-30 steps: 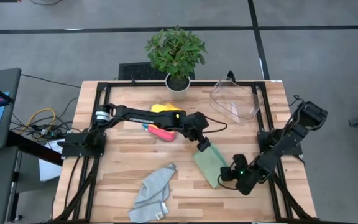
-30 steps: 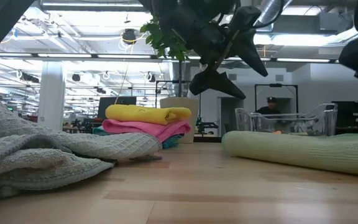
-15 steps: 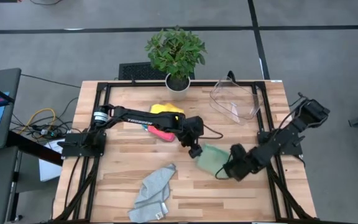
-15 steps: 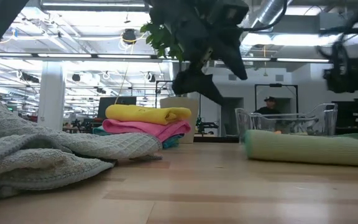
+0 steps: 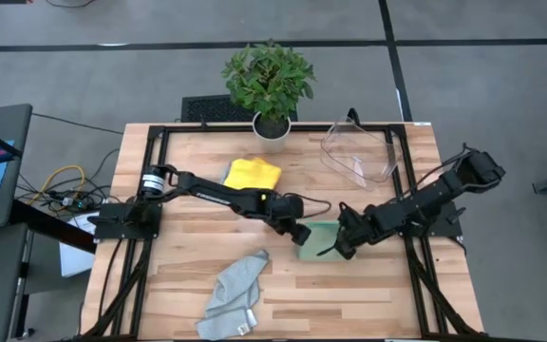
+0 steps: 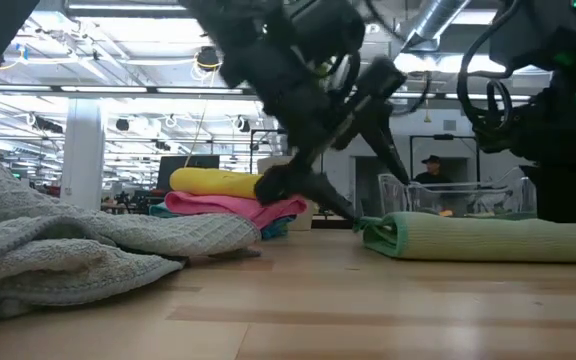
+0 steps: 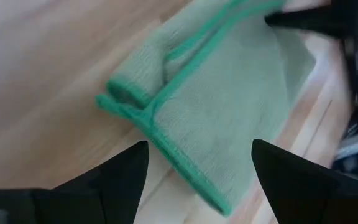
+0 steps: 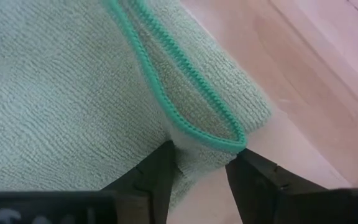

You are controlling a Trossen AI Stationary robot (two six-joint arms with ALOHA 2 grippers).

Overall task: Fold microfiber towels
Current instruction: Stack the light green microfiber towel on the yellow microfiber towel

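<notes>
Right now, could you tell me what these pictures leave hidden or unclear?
- Green towel: high view, both grippers cover its edges.
- Stack under the yellow towel: high view, hidden from above; the low view shows pink beneath.
- Right gripper: right wrist view, whether it grips the hem is unclear.
- Bin contents: too small.
</notes>
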